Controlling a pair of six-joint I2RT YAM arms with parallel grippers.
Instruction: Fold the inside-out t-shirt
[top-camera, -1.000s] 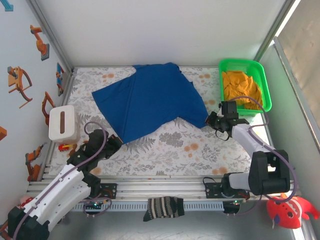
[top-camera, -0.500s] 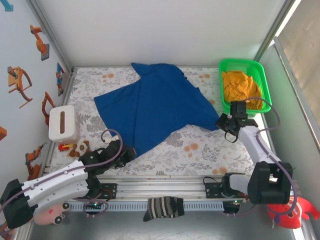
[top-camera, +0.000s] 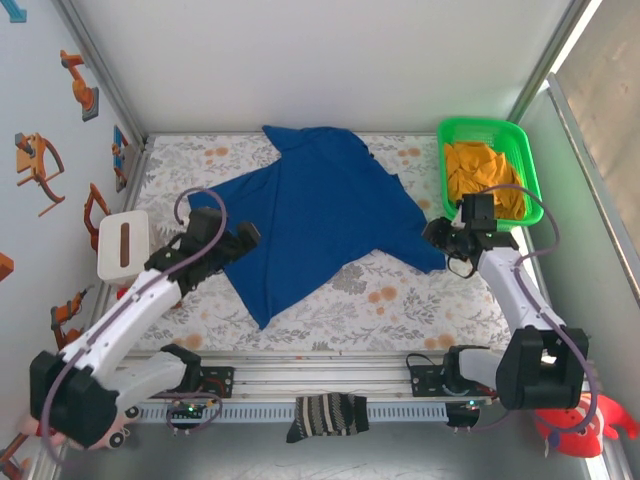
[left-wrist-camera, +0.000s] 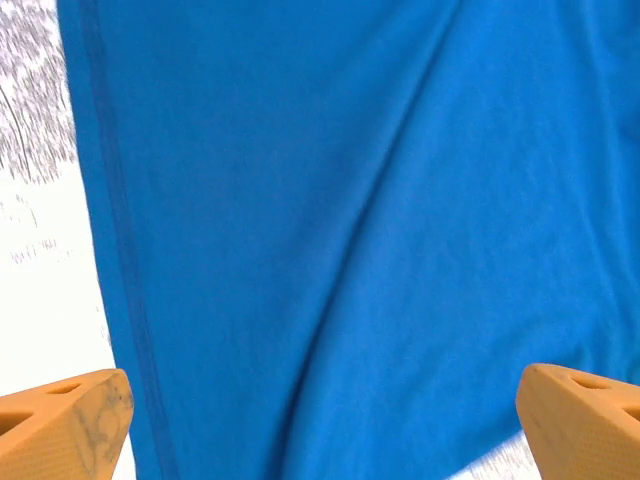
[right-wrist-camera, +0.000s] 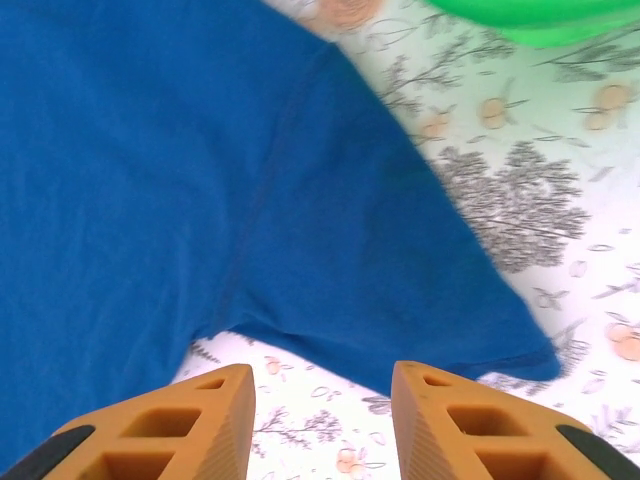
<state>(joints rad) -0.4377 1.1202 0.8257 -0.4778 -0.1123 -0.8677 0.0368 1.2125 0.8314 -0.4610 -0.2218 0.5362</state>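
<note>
The royal-blue t-shirt (top-camera: 320, 215) lies spread and wrinkled across the middle of the floral table, one sleeve tip pointing toward the green basket. My left gripper (top-camera: 243, 238) hovers over the shirt's left hem, jaws wide open, with blue cloth (left-wrist-camera: 330, 230) and its stitched hem below them. My right gripper (top-camera: 436, 238) sits at the shirt's right sleeve, open, nothing between its fingers (right-wrist-camera: 160, 430). The sleeve (right-wrist-camera: 400, 290) lies just ahead of the fingertips on the table.
A green basket (top-camera: 522, 140) holding orange-yellow cloth (top-camera: 485, 172) stands at the back right, close to my right arm. A white box (top-camera: 125, 247) rests at the left edge. A striped sock (top-camera: 327, 414) hangs on the front rail.
My left arm swung from the front-left corner up and over the shirt's left hem. The shirt's front corner has shifted slightly left. My right gripper let go of the sleeve and rose a little.
</note>
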